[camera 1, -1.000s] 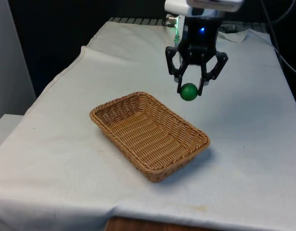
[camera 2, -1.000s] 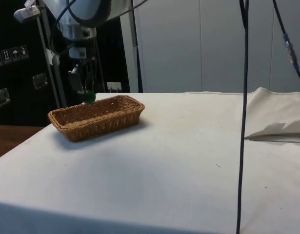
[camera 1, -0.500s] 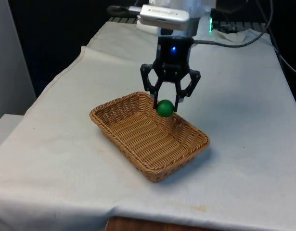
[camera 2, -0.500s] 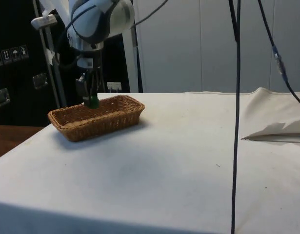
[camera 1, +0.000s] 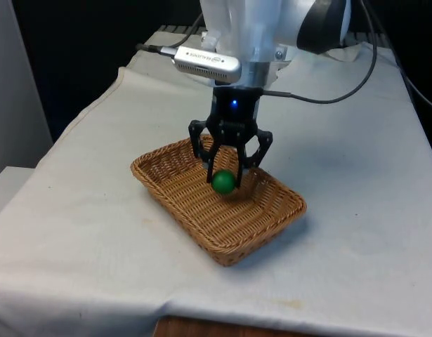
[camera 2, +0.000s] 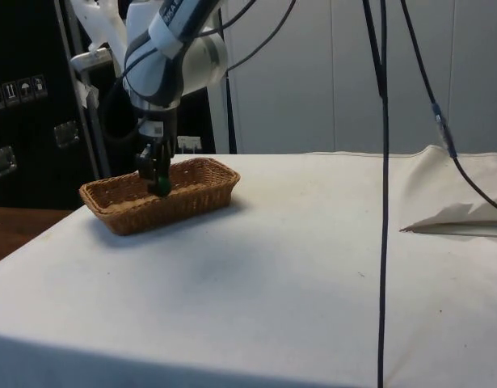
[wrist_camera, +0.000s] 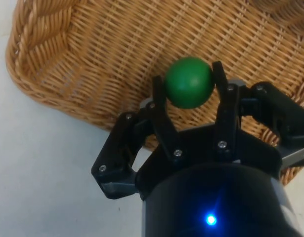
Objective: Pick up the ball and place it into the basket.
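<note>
A small green ball (camera 1: 223,182) (wrist_camera: 188,82) sits between the fingers of my black gripper (camera 1: 225,177), which is shut on it. The gripper (camera 2: 159,183) hangs low inside the brown wicker basket (camera 1: 175,200) (camera 2: 183,190), over its far half. In the wrist view the gripper (wrist_camera: 187,84) holds the ball just above the woven floor of the basket (wrist_camera: 92,54), near one long wall. From the side, the ball is mostly hidden behind the fingers and the basket's rim.
The basket lies at an angle on the white cloth (camera 1: 356,210), near the table's front edge. Black cables (camera 2: 383,162) hang down in the side view. Folded cloth (camera 2: 458,214) lies at the side view's right.
The gripper, still holding the ball, has moved towards the front view's left and down, from beside the basket to low inside it.
</note>
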{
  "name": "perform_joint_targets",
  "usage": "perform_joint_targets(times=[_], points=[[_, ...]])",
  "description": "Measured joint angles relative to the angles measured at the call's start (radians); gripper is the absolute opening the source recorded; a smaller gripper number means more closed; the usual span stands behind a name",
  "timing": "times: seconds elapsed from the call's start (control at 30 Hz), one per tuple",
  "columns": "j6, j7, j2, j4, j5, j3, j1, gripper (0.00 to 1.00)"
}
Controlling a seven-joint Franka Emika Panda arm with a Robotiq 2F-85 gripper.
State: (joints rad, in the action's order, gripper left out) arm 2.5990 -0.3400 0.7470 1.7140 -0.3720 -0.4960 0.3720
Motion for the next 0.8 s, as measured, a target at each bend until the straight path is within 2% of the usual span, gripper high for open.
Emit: perform_joint_targets(times=[0.4, 0.47, 0.6, 0.67, 0.7, 0.73, 0.77, 0.8], points=[[-0.001, 0.0, 0.004, -0.005, 0.0, -0.001, 0.0, 0.0], [-0.001, 0.0, 0.004, -0.005, 0.0, -0.001, 0.0, 0.14], [-0.001, 0.0, 0.004, -0.005, 0.0, -0.001, 0.0, 0.48], [-0.001, 0.0, 0.004, -0.005, 0.0, -0.001, 0.0, 0.69], [-0.001, 0.0, 0.004, -0.005, 0.0, -0.001, 0.0, 0.69], [-0.001, 0.0, 0.004, -0.005, 0.0, -0.001, 0.0, 0.87], [-0.001, 0.0, 0.004, -0.005, 0.0, -0.001, 0.0, 0.95], [-0.001, 0.0, 0.004, -0.005, 0.0, -0.001, 0.0, 1.0]])
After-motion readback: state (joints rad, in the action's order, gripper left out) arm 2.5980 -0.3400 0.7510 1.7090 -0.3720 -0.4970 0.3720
